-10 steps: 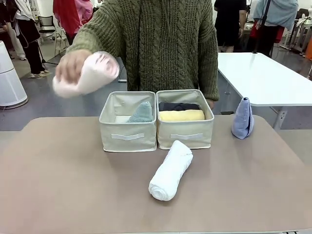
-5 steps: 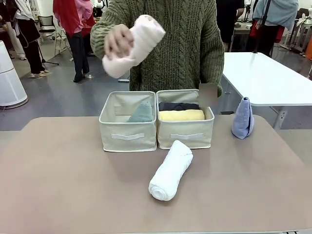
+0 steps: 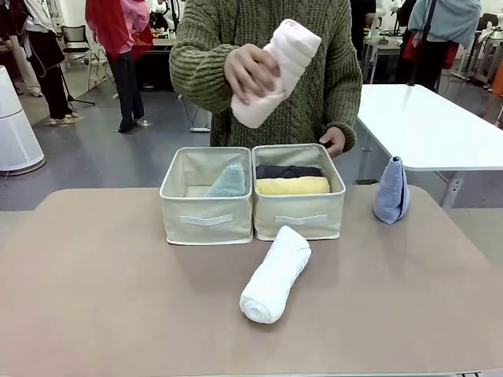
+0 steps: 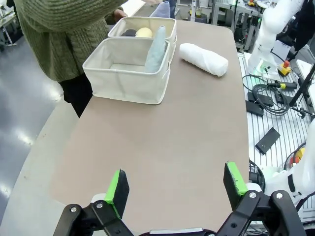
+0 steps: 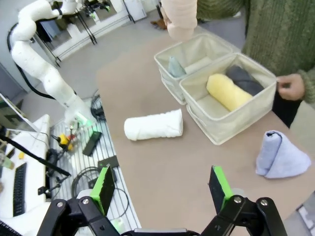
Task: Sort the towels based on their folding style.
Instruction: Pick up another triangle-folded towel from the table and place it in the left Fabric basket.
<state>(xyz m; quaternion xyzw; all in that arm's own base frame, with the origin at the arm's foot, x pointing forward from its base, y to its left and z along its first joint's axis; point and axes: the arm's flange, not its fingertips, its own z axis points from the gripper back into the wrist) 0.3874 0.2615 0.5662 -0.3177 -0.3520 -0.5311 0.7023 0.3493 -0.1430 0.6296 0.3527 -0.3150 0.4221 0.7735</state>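
A person's hand holds a rolled pink towel [image 3: 275,72] high above the two beige bins; the pink towel [image 5: 179,17] also shows in the right wrist view. The left bin [image 3: 206,196] holds a teal cone towel [image 3: 229,182]. In the right bin [image 3: 299,192] lie a yellow roll [image 3: 292,186] and a dark grey roll [image 3: 288,170]. A white rolled towel [image 3: 275,275] lies on the table in front of the bins. A lavender-blue cone towel [image 3: 391,192] stands at the right. My left gripper [image 4: 174,184] and right gripper [image 5: 162,187] are open and empty, away from the towels.
The person's other hand [image 3: 333,140] rests on the right bin's far corner. A white table [image 3: 424,126] stands behind at the right. The brown tabletop [image 3: 118,298] has free room at the left and front. Cables and a robot base [image 4: 268,29] lie beside the table.
The person's hand has carried the pink roll from the far left, up and rightward, to above the bins. Everything else on the table has stayed put.
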